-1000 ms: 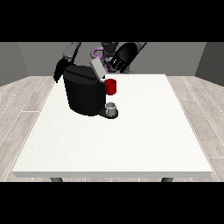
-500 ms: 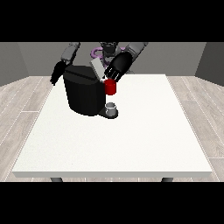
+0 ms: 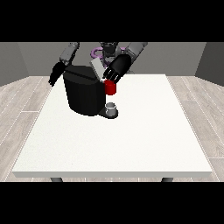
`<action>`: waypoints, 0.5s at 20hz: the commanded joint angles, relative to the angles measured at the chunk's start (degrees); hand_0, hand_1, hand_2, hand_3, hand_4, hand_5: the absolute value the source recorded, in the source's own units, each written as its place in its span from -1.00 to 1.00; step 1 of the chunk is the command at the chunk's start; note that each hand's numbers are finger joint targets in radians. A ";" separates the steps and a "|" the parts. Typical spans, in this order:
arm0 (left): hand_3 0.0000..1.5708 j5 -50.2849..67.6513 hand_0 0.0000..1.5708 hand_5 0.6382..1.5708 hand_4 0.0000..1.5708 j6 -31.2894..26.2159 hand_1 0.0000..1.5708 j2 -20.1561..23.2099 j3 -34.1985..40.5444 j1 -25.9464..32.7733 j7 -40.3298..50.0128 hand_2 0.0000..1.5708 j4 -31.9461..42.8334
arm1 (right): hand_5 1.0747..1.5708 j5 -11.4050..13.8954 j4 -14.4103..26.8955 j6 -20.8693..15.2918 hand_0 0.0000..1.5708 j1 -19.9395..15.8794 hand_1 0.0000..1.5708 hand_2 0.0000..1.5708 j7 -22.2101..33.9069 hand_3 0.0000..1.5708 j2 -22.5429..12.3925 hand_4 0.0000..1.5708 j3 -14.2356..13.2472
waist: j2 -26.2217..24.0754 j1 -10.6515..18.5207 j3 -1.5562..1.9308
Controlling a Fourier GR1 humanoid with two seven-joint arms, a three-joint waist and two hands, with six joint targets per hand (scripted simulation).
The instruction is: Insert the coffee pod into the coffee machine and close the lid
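Note:
The black coffee machine (image 3: pixel 85 94) stands at the table's back left, its grey lid (image 3: pixel 96 68) tilted up above its top. A red thing at the machine (image 3: pixel 110 88) sits at its front right. A small grey thing (image 3: pixel 112 108) rests on the machine's base below it. The hand at the view's right (image 3: pixel 117 68) hovers just over the lid and the red thing, reaching down at them. Whether it holds anything is hidden. The hand at the view's left (image 3: pixel 57 73) hangs beside the machine's left edge with straight fingers, holding nothing.
The white table (image 3: pixel 131 140) stretches from the machine towards the camera and to the right. The robot's body (image 3: pixel 107 49) stands behind the machine at the far edge. A wooden floor surrounds the table.
The hand at the view's right has come down and leftward from above the machine to the lid and the red thing. The other hand has barely shifted.

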 commanded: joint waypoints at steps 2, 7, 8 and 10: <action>0.53 -0.60 0.49 1.00 -0.46 -0.02 0.49 -0.42 -0.37 -0.73 0.09 0.57 0.68 | 1.00 1.12 0.38 -1.77 -1.00 0.78 -1.00 -1.00 -0.40 -1.00 1.60 -0.79 0.93 | -0.24 -0.09 0.00; 0.53 -1.12 0.56 1.00 -0.48 1.58 0.56 3.88 1.09 -2.75 -2.84 0.60 1.95 | 1.00 1.68 -2.59 -1.31 -1.00 -1.75 -1.00 -1.00 1.72 -1.00 1.46 -0.87 2.17 | 3.04 -2.30 -0.03; 0.54 -0.76 0.57 1.00 -0.51 0.18 0.57 2.40 0.75 -3.61 -0.97 0.61 0.91 | 1.00 0.11 0.88 -0.66 -1.00 -1.10 -1.00 -1.00 -1.03 -1.00 0.11 -1.00 -0.48 | 2.63 -0.87 0.01; 0.53 -1.04 0.53 1.00 -0.53 1.56 0.53 1.83 0.75 -1.38 -1.71 0.59 2.00 | 1.00 1.05 -1.80 -1.11 -1.00 0.41 -1.00 -1.00 2.45 -1.00 2.50 -1.00 2.32 | -0.34 -1.47 -0.02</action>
